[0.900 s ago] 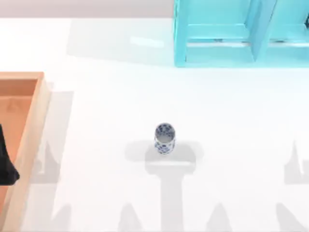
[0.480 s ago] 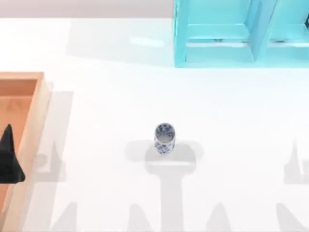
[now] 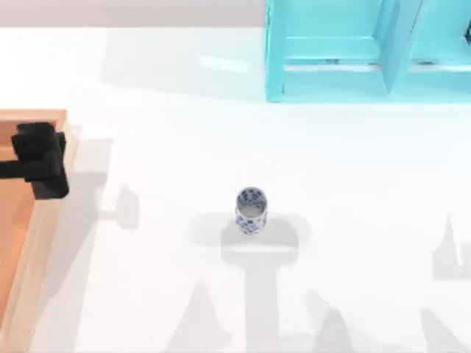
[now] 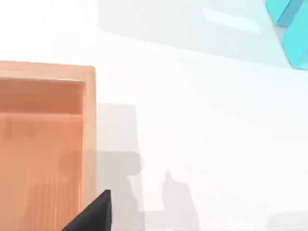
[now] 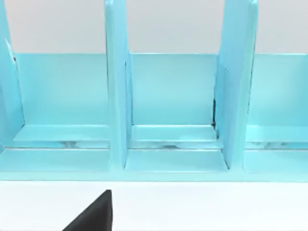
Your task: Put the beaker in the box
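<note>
The beaker [image 3: 251, 209], a small white cup with blue dots, stands upright near the middle of the white table. The box [image 3: 43, 228], wooden with an orange-brown inside and a tan rim, lies at the table's left edge. My left gripper [image 3: 40, 158] hangs over the box's right rim near its far corner, well left of the beaker and apart from it. The left wrist view shows the box [image 4: 89, 144] and bare table beside it. A dark part of my right gripper [image 5: 94, 214] shows at the edge of the right wrist view, facing the shelf.
A turquoise shelf frame [image 3: 331, 51] with upright dividers stands at the back right of the table; the right wrist view faces this shelf [image 5: 173, 96]. White tabletop lies between the box and the beaker.
My left gripper has moved from the box's near left part toward the far right corner of the box. The beaker has stayed in place.
</note>
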